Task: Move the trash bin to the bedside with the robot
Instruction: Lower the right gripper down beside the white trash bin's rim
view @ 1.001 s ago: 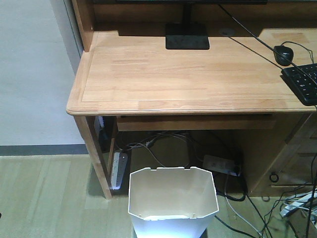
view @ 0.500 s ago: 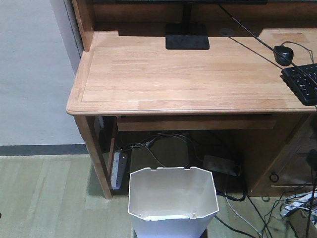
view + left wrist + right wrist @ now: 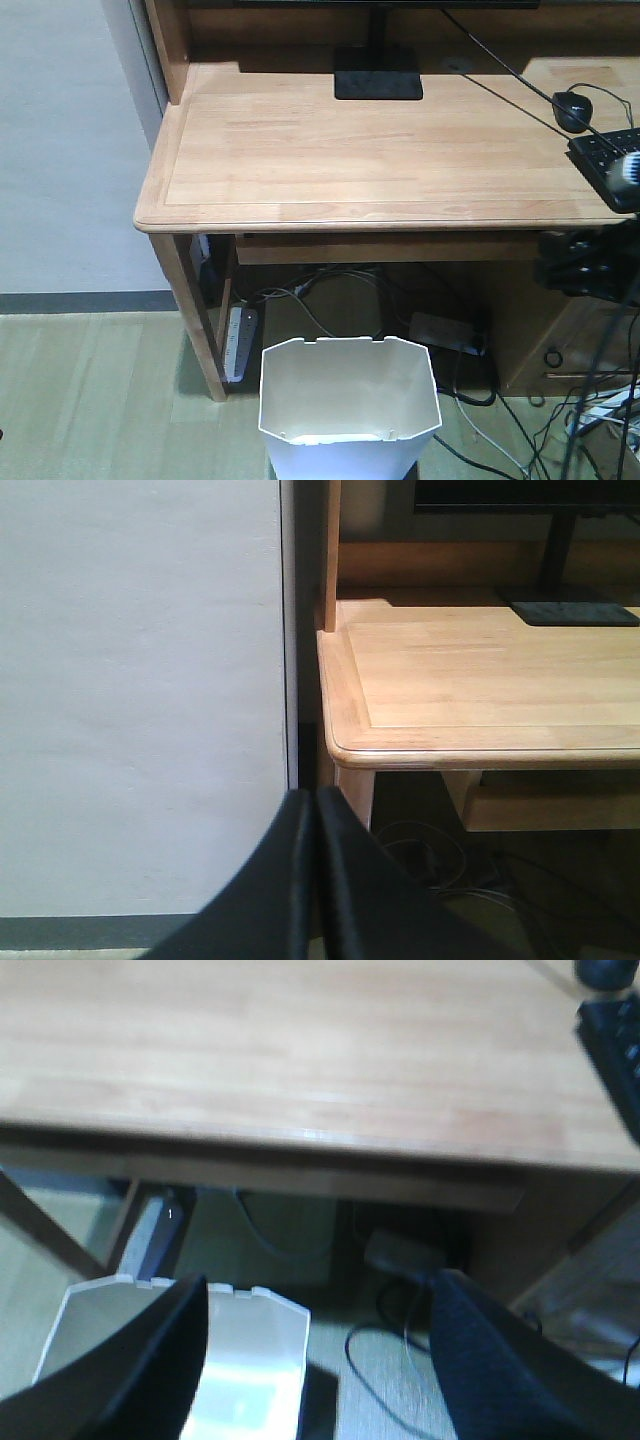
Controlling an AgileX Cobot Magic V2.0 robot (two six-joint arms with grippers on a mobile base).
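The white trash bin (image 3: 350, 405) stands on the floor in front of the wooden desk, open top up; nothing shows inside it. In the right wrist view the bin (image 3: 255, 1360) lies below and to the left, partly behind my left finger. My right gripper (image 3: 320, 1285) is open and holds nothing, hanging by the desk's front edge, well up and to the right of the bin. Part of the black right arm (image 3: 590, 262) shows at the front view's right edge. My left gripper (image 3: 314, 798) is shut and empty, pointing at the wall beside the desk corner. The bedside is out of view.
The wooden desk (image 3: 300, 150) carries a monitor stand (image 3: 378, 72), a mouse (image 3: 573, 110) and a keyboard (image 3: 612, 165). Under it lie a power strip (image 3: 240, 340), an outlet box (image 3: 445, 332) and tangled cables (image 3: 590, 410). A desk leg (image 3: 195, 320) stands left of the bin.
The black right arm has come into the front view at the right edge, in front of the desk's edge. The trash bin has not moved.
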